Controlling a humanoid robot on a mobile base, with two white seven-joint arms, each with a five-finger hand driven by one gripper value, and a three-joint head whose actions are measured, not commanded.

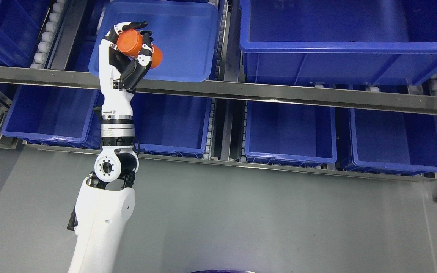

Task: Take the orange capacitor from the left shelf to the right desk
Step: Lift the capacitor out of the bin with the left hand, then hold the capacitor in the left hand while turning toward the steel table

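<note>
Orange capacitor (pixel 137 47), cylindrical, sits in the grasp of the left robot hand (pixel 129 53), tilted so its long axis runs from upper left down to lower right. Fingers (pixel 146 47) are curled over the cylinder body from the near side; another black-tipped digit wraps across the top end. Grip is closed around the part; the lower-right end of the cylinder shows past the fingers.

Robot hand and capacitor are raised in front of a blue bin (pixel 180 41) on the upper level of the shelf (pixel 264 93). Capacitor overlaps the bin's left portion in the head view; whether it touches the bin floor or is clear of it cannot be told.

Left arm (pixel 106 212) enters from the bottom edge left of the middle, white forearm shell, black and silver wrist section, reaching upward across the metal shelf rail.

Larger blue bin (pixel 340 41) sits to the right on the same upper level. Lower level holds a row of blue bins (pixel 290 132), interiors showing nothing inside. White rollers (pixel 46 36) line the track at the upper left. Grey floor (pixel 260 220) fills the lower half of the view.
</note>
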